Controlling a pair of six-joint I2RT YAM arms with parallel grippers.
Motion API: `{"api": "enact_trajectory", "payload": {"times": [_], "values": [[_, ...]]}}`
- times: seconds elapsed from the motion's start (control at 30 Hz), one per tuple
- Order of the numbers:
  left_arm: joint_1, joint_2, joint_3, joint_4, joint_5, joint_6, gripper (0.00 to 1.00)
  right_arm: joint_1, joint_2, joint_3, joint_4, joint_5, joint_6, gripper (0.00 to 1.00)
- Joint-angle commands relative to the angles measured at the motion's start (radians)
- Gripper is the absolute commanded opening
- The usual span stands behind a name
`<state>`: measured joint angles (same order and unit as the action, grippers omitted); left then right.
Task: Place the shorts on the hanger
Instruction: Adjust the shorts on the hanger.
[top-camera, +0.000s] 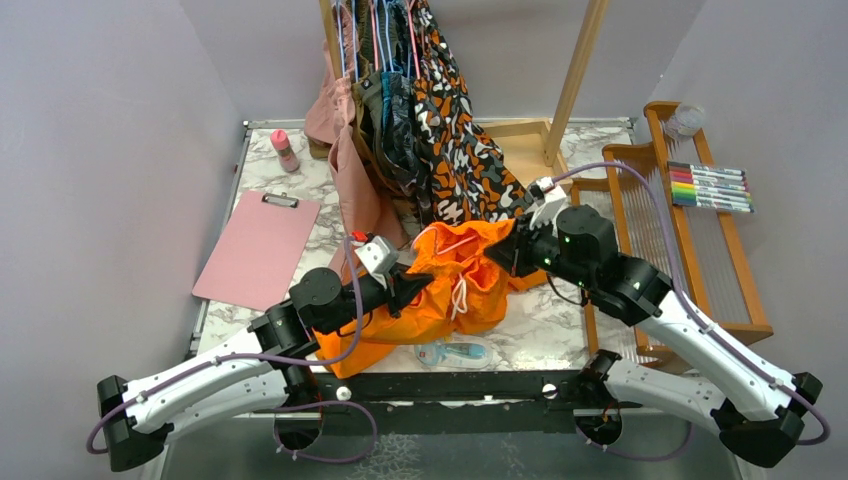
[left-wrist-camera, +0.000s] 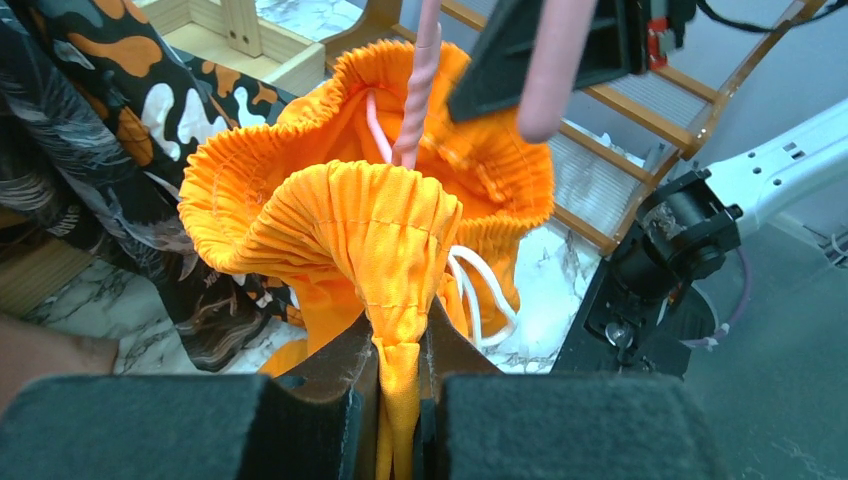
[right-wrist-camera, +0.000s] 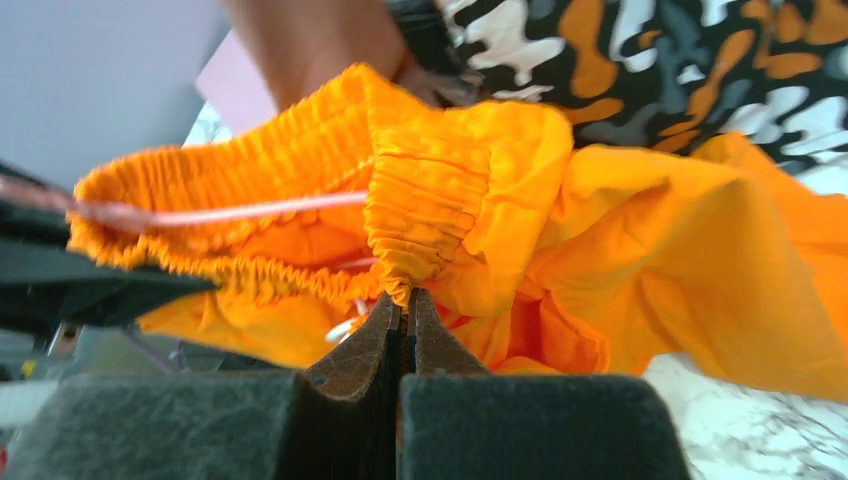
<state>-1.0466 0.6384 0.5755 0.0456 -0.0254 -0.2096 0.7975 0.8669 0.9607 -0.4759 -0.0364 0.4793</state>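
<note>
Pinching the shorts (top-camera: 455, 285) from both sides: my left gripper (left-wrist-camera: 400, 345) is clamped on a bunched fold of the elastic waistband (left-wrist-camera: 300, 170). My right gripper (right-wrist-camera: 405, 305) is nipped tight on the gathered band across from it (pads almost meeting, only thin cloth between).

In the top view the shorts hang slack between the two near the middle of the marble table (top-camera: 560, 310). The left gripper is at their 8 o'clock, the right at 2 o'clock, and leg cloth sags toward 7 o'clock. The waist gapes like a bag, with the white drawstring (left-wrist-camera: 480, 295) dangling at its 5 o'clock in the left wrist view.

The pink wire hanger (left-wrist-camera: 420, 90) drops into that opening from 12 o'clock. How it sits deeper in I cannot tell, since cloth hides it.

Handling, my guess:
- **Shorts:** light, soft, floppy fabric with no shape of its own. Not fragile and not slippery, but the elastic could spring out of a shallow pinch.
- **Best hold:** the thick gathered waistband, deep in the pads, not the thin leg cloth or the drawstring.
- **Hanger:** looks light and springy, apt to twist.
- **Snag risk:** the patterned garment (top-camera: 465, 150) at 12 o'clock hangs close.
</note>
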Motion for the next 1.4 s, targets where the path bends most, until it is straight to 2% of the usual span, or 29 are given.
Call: {"api": "enact_trajectory", "payload": {"times": [0.0,0.23,0.43,0.57,0.73,0.77,0.9,1.0,1.07,1.37], "values": [[0.003,0.015,0.008,0.079,0.057,-0.014,0.00,0.002,0.046,0.115,-0.134,0.232,0.011,0.01],[0.003,0.107,0.012,0.131,0.014,-0.007,0.00,0.032,0.194,0.265,-0.260,0.326,-0.063,0.01],[0.002,0.218,0.025,0.205,-0.072,-0.024,0.00,0.093,0.297,0.341,-0.313,0.502,-0.139,0.01],[0.004,0.254,0.030,0.260,-0.101,-0.028,0.00,0.163,0.364,0.367,-0.341,0.687,-0.178,0.01],[0.003,0.277,0.045,0.287,-0.110,-0.018,0.00,0.211,0.382,0.371,-0.311,0.674,-0.216,0.01],[0.003,0.278,0.045,0.293,-0.112,-0.018,0.00,0.213,0.385,0.369,-0.304,0.649,-0.220,0.03],[0.004,0.277,0.033,0.314,-0.105,-0.023,0.00,0.213,0.408,0.376,-0.299,0.560,-0.209,0.41],[0.004,0.274,0.027,0.314,-0.100,-0.025,0.00,0.213,0.383,0.379,-0.288,0.538,-0.200,0.58],[0.003,0.264,0.018,0.313,-0.101,-0.027,0.00,0.213,0.355,0.382,-0.290,0.500,-0.195,0.61],[0.003,0.218,-0.020,0.311,-0.062,-0.021,0.00,0.212,0.227,0.363,-0.319,0.492,-0.175,0.62]]}}
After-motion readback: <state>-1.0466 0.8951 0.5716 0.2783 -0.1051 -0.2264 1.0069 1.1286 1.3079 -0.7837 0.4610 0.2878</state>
